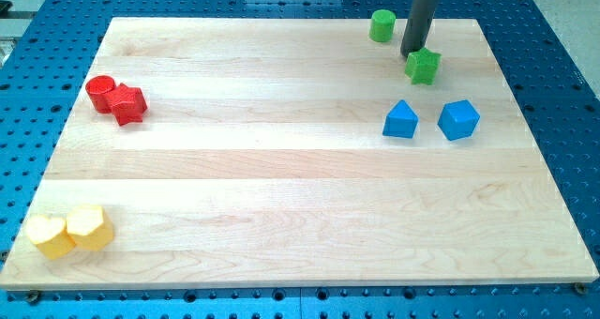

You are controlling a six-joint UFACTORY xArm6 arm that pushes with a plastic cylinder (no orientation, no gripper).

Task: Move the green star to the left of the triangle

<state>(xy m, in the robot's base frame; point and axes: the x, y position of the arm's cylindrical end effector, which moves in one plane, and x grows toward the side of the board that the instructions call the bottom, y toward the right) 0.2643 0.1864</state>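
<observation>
Camera view shows you my tip (410, 55), a gripless tool holding nothing, touching the green star (423, 66), ready to shove it past the blue triangle (400, 120).

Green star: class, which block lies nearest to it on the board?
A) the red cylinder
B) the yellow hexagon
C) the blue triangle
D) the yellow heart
C: the green star sits at the view's upper right with my tip at its upper-left edge, and the blue triangle lies just below it, while the red and yellow blocks are far off at the view's left.
</observation>
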